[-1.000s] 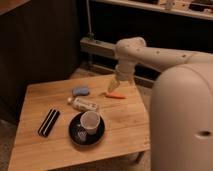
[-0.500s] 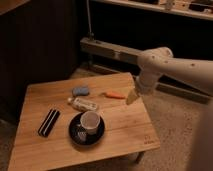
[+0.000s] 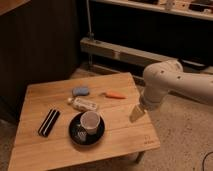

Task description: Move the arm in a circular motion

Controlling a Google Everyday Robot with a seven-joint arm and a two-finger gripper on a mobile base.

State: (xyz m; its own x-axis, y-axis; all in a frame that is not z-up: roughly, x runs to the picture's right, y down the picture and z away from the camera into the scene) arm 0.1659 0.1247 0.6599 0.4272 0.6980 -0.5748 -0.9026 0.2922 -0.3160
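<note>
Arm (image 3: 180, 86) is stretching in from the frame's right edge and bending down at centre right. You are seeing its gripper (image 3: 136, 114) hanging over the table's (image 3: 45, 95) right side, right of the cup (image 3: 90, 120); its state you cannot tell.

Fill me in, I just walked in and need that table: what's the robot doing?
The cream-white arm reaches in from the right, its gripper hanging above the wooden table on its right side. Its job is only to trace a circle with the arm. The cup on the dark plate, black case, blue object, white tube and orange piece all lie clear of the gripper.
</note>
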